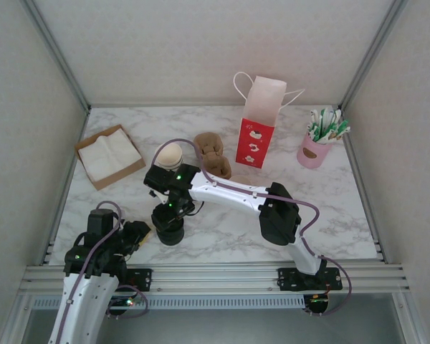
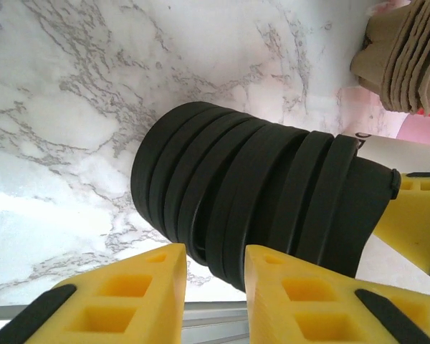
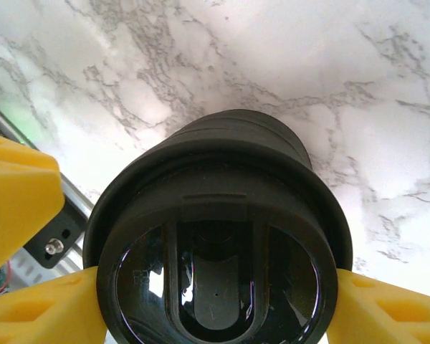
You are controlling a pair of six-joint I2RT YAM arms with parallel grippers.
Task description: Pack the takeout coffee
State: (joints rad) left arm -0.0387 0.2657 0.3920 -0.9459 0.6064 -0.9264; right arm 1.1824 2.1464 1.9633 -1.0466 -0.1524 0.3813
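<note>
The takeout coffee is out of view. A squat stack of black lids (image 1: 168, 231) stands near the front left of the marble table (image 1: 222, 240). My right gripper (image 1: 169, 209) hangs over it, and its yellow fingers (image 3: 36, 319) press both sides of the top lid (image 3: 215, 215). From the left, my left gripper (image 1: 145, 233) reaches in at the stack's side. In the left wrist view its fingers (image 2: 129, 301) are narrowly parted with nothing between them, the lid stack (image 2: 236, 193) beyond their tips. A stack of lidless cream cups (image 1: 170, 156) stands just behind. The red-and-white bag (image 1: 258, 125) stands open at the back.
Brown pulp cup carriers (image 1: 211, 154) lie between the cups and the bag. A brown tray of white napkins (image 1: 109, 156) is at the left. A pink holder of packets (image 1: 315, 147) stands at the back right. A metal rail (image 1: 222, 276) runs along the near edge.
</note>
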